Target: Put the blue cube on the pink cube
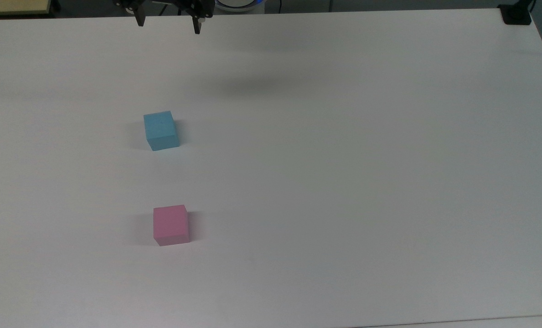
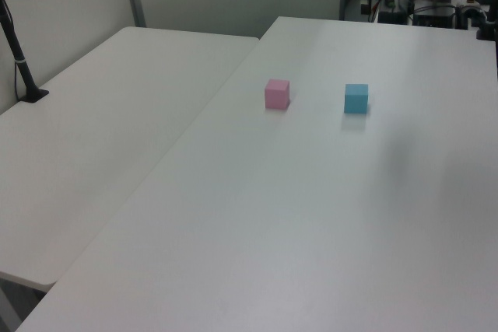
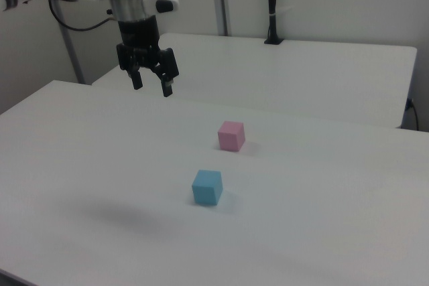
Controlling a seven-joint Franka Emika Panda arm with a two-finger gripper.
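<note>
Table (image 1: 343, 182) white, matte; blue cube (image 1: 161, 130), pink cube (image 1: 171, 225) apart.

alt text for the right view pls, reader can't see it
A robot arm's open gripper hangs above a white table, empty, up and to the right view's left of two small cubes. The blue cube sits nearer the camera, the pink cube just behind, apart.

A white table (image 1: 343, 182) adjoins a second table (image 2: 93, 138).
</note>
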